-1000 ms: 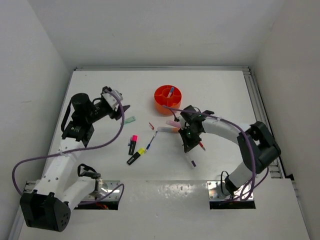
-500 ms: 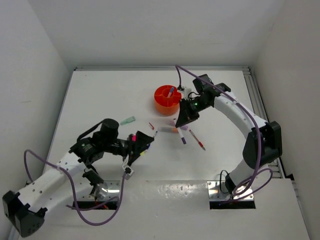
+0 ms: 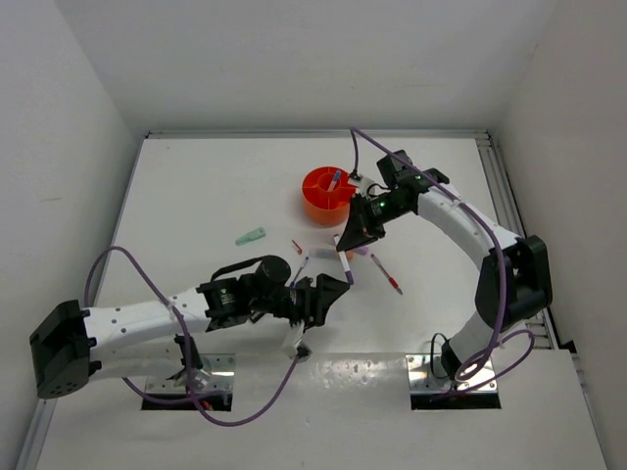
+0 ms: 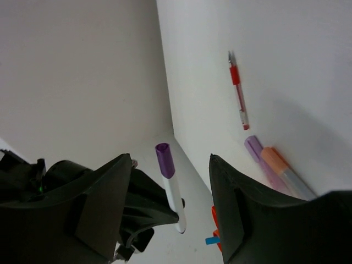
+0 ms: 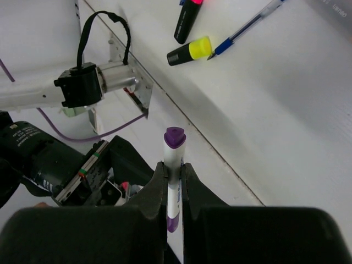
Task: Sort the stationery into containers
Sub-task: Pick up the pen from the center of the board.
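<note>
From above, the right gripper (image 3: 345,238) pinches a white pen (image 3: 344,262) with a purple cap. It hangs just beside the orange tub (image 3: 312,208). I think this is the handover step. Next the left gripper must take the white pen, and then the right jaws let go. The left gripper (image 3: 331,291) is well above the table (image 3: 196,186). A green marker (image 3: 251,236) and a red pen (image 3: 386,275) lie loose.

From the left wrist, the left fingers (image 4: 104,203) are spread wide with nothing held. Past them a lilac marker (image 4: 257,155) and an orange marker (image 4: 278,165) lie side by side.

From the right wrist, the right fingers (image 5: 151,192) squeeze the white pen's body. Its purple cap sticks out past them. A yellow highlighter (image 5: 190,50) and a blue pen (image 5: 247,27) lie on the table.
</note>
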Robot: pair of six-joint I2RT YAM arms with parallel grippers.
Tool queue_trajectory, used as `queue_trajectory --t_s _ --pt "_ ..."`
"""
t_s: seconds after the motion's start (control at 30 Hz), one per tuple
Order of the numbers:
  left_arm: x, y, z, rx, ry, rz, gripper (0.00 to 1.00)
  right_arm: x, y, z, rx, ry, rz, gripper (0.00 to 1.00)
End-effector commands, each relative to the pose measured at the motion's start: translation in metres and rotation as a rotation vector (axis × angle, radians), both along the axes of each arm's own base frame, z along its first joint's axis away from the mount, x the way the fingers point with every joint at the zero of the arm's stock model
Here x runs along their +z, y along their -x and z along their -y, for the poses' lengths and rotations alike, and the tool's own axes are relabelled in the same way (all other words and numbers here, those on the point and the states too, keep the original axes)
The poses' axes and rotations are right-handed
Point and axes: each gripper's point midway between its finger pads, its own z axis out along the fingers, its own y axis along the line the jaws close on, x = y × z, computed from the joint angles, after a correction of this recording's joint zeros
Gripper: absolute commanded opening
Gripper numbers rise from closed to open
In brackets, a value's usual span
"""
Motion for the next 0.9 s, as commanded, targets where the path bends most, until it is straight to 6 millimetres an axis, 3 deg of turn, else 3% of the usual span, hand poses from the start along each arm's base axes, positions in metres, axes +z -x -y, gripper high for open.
queue_trajectory --t_s 0.0,0.17,0.37,0.63,0.73,0.77,0.83,0.87 --pt "0.043 -0.011 0.014 0.050 0.139 0.045 0.65 0.008 -0.001 -0.007 -0.015 -0.053 -0.022 0.00" --pt "0.040 -0.016 0.022 0.063 0.144 0.029 0.65 0.007 0.000 -0.008 -0.025 -0.057 -0.040 0.00" --pt "0.035 -0.023 0.031 0.079 0.130 -0.023 0.58 0.013 -0.002 -0.011 -0.022 -0.075 -0.029 0.00" --pt "0.036 -0.031 0.037 0.096 0.131 -0.051 0.25 0.014 0.001 -0.011 -0.015 -0.087 -0.035 0.01" --pt "0.035 -0.030 0.036 0.092 0.125 -0.066 0.09 0.017 0.000 -0.011 -0.008 -0.091 -0.020 0.22" --pt "0.036 -0.029 0.035 0.093 0.130 -0.075 0.02 0.022 -0.003 -0.012 -0.007 -0.098 -0.007 0.42" --pt "0.038 -0.028 0.033 0.094 0.139 -0.089 0.00 0.029 -0.017 -0.003 -0.034 -0.107 0.020 0.61" --pt "0.041 -0.028 0.032 0.104 0.152 -0.114 0.00 0.038 -0.028 0.002 -0.051 -0.112 0.046 0.77"
